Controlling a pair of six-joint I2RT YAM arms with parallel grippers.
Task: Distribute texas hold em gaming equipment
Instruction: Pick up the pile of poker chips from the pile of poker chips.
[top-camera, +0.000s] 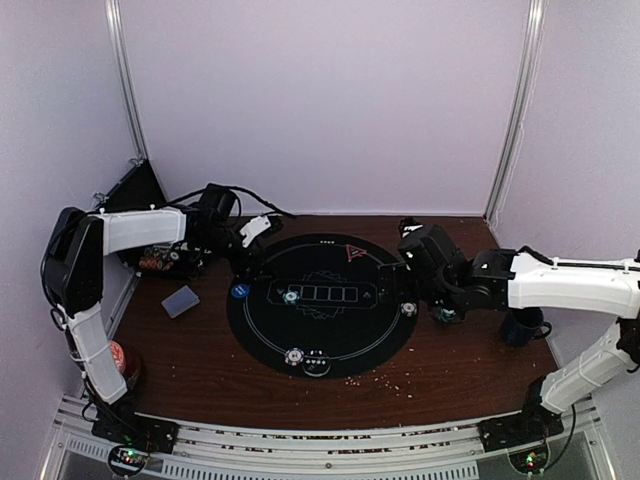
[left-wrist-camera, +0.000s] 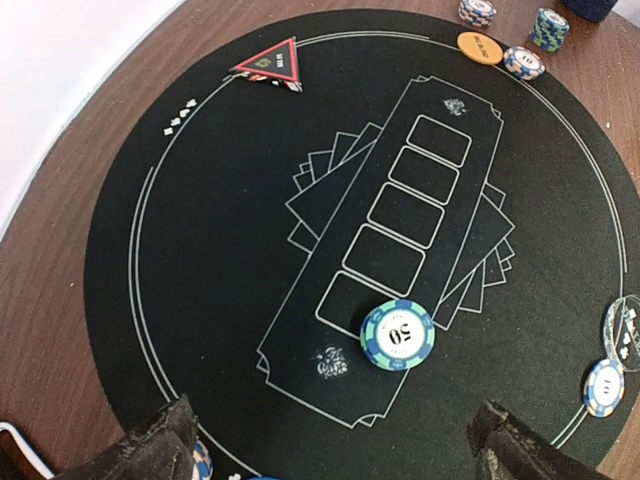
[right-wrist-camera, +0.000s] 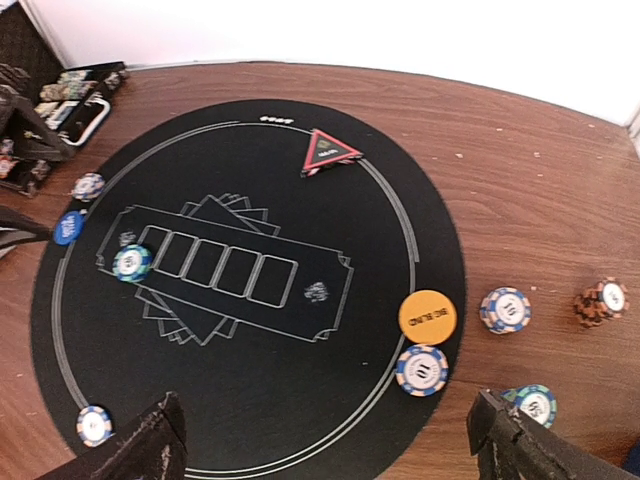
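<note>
Teal 50 chip sits on black mat mid-worktop, at the card-slot end nearest the left edge; left gripper and right gripper both splayed, empty.

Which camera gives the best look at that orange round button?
The right wrist view: the orange button lies whole and large near the edge of the black mat, lettering visible. The left wrist view shows it small near the top edge. In the top view I cannot find it.

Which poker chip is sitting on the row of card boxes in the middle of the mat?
The teal chip marked 50, at one end of the row. All others lie by the mat's rim or off it.
</note>
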